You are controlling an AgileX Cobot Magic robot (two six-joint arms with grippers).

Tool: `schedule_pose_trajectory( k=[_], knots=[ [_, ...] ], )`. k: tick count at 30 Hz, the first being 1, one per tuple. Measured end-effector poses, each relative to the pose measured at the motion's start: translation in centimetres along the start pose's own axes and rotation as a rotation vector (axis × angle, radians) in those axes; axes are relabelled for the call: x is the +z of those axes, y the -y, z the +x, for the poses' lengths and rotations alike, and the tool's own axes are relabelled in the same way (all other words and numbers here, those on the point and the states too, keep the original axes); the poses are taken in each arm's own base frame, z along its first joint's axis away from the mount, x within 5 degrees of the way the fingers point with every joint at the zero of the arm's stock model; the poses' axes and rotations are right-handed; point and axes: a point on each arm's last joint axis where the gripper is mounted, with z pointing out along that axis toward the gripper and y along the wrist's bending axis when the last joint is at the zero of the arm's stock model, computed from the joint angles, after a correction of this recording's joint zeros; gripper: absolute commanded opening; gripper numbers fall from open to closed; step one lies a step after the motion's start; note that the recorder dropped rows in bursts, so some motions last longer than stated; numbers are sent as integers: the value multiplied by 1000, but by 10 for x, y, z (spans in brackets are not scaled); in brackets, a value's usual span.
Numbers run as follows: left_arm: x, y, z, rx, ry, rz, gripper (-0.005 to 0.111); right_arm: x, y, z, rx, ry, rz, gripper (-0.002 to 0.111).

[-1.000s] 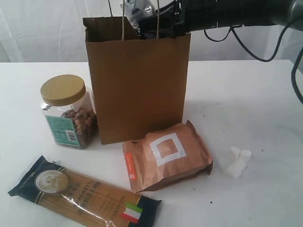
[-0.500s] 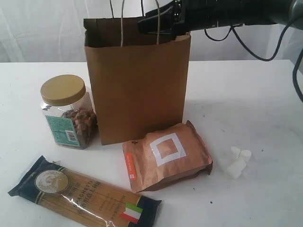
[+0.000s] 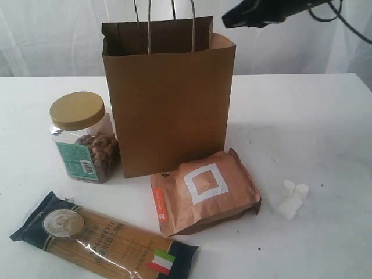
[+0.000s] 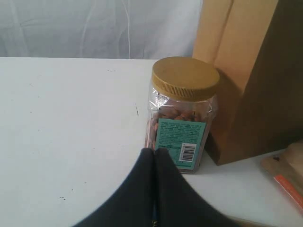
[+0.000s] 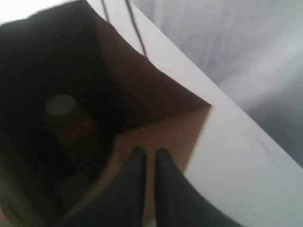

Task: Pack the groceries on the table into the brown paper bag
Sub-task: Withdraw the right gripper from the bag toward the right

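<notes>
The spaghetti packet (image 3: pixel 104 241) lies flat at the near left of the desk (image 3: pixel 325 116), flag end towards the middle. It looks light, but the strands are brittle and the film slick. A hold across its narrow middle should serve, and it would need tipping on end to go into the bag.

Behind it stands the tan-lidded nut jar (image 3: pixel 81 136), upright and just beside the bag's left wall. It is rigid, smooth-sided and probably the heaviest thing left out. The body under the lid seems the surest place to grip, though it is broad for the fingers.

The left tool (image 4: pixel 154 152) is shut tight, fingers pressed together and empty. It sits well above the desk, aimed at the jar's label and short of touching it.

The brown paper bag (image 3: pixel 168 99) stands upright mid-desk with its mouth open and handles up. Its thin paper walls would buckle if pushed. Inside, the right wrist view shows the dark silver-lidded jar (image 5: pixel 61 106) standing on the bottom, blurred.

The copper pouch (image 3: pixel 203 192) lies flat in front of the bag's right corner. It is soft and crinkly and will sag, so a pinch on a sealed edge looks best.

The white marshmallows (image 3: pixel 292 197) sit farther right, apart from the rest. They are very light and squashy and want only a gentle pinch.

The right tool (image 3: pixel 232 21) hangs above the bag's right rim on an arm reaching in from the upper right. It is narrow, with a slit between the fingers and nothing held.
</notes>
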Motion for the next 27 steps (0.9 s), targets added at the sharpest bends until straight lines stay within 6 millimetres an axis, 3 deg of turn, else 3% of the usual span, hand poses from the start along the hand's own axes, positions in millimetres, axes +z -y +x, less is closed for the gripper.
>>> schedule_pose_trajectory(
  k=[7,14,20,27],
  knots=[
    [0,0,0,0,0,0,0,-49,14,4,19,-199,275,0],
    [0,0,0,0,0,0,0,-87,28,37,314,-535,561,0],
    [0,0,0,0,0,0,0,-79,20,65,434,-692,527,0],
    [0,0,0,1,-1,5,0,-54,-16,86,423,-792,397,0]
  ],
)
